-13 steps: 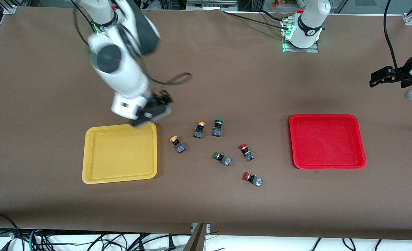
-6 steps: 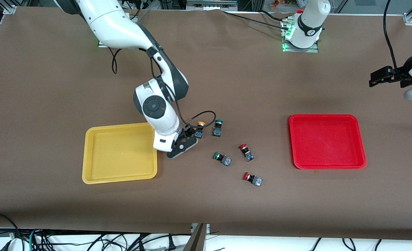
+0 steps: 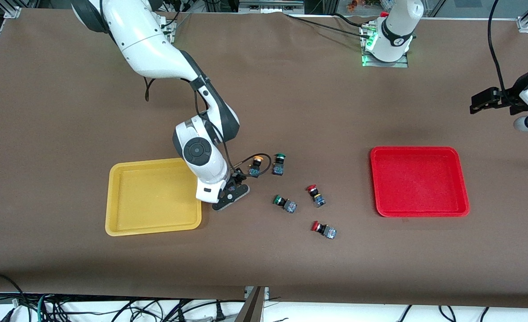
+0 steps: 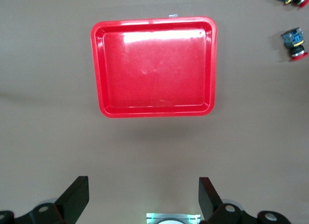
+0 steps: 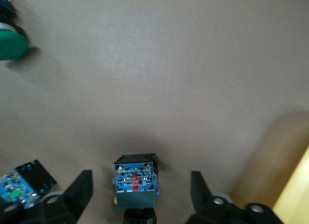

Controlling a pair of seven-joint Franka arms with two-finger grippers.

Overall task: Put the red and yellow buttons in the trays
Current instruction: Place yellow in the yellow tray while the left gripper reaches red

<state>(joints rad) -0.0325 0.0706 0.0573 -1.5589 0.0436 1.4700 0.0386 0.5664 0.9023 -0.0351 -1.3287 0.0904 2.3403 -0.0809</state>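
Observation:
My right gripper is low over the table beside the yellow tray. It is open, and its fingers straddle one yellow button's dark blue-grey body without touching it. That button is hidden under the hand in the front view. The second yellow button lies close by. Two red buttons lie toward the red tray. My left gripper waits open and empty, up in the air at the left arm's end of the table. Its wrist view shows the red tray and a red button.
Two green-capped switches lie among the buttons. One green cap and another switch body show close to my right gripper. The yellow tray's rim is just beside it. Both trays hold nothing.
My right arm swung from over the yellow tray's corner to the yellow button beside the tray and came down around it. The left gripper barely shifted.

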